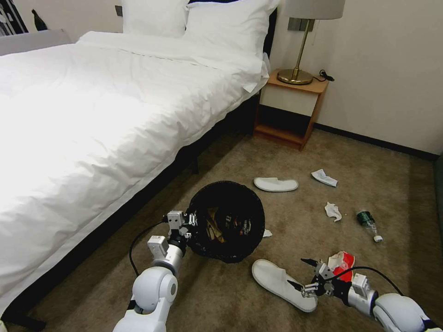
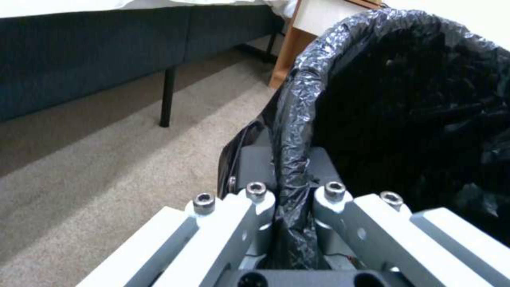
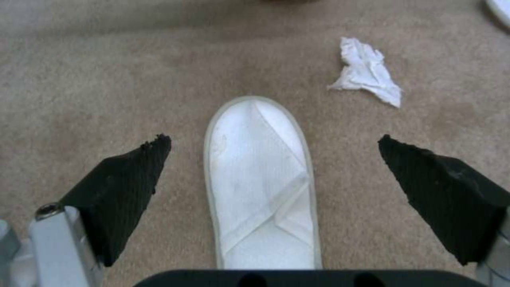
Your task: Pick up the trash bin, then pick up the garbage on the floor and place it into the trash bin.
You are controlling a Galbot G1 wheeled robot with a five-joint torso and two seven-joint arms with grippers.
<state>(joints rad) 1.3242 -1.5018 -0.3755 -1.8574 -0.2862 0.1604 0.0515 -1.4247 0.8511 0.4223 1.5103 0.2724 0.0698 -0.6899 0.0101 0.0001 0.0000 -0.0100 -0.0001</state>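
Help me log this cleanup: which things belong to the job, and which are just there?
Job: trash bin, held at its rim by the left gripper; near slipper under the open right gripper; far slipper; tissues; green bottle; red packet.
Just there: bed; lamp; nightstand.

Black lined trash bin (image 1: 228, 221) tilted off carpet, white slipper (image 1: 282, 283) flat beside

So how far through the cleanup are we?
Done: left tool grips the trash bin by its rim, some litter already inside. In hand: right tool open over the near slipper. Left: far slipper, three tissues, green bottle, red packet.
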